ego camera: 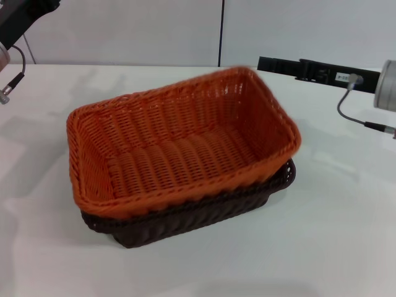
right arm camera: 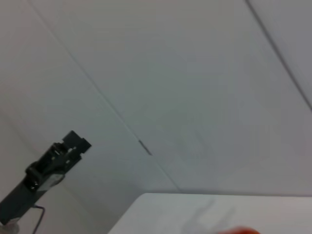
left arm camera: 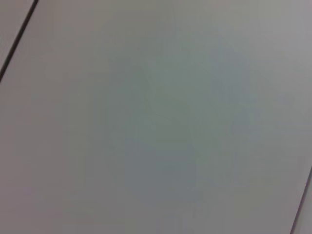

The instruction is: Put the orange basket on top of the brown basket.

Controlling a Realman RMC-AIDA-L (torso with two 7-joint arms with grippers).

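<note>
Two baskets sit near the middle of a white table (ego camera: 346,235). The orange basket (ego camera: 179,142) is nested on top of the brown basket (ego camera: 204,218), which shows only as a dark rim and lower wall under it along the near and right sides. The orange one rides slightly tilted, its far right corner raised. Both share one long axis, running from near left to far right across the table.

Behind the table stands a pale panelled wall (ego camera: 124,31) with one dark vertical seam.

The right arm (ego camera: 322,73) reaches in level from the right edge to the orange basket's raised corner. The left arm (ego camera: 15,25) is raised at the top left corner. The right gripper is at the orange basket's rim; whether either gripper is spread or closed cannot be told.
</note>
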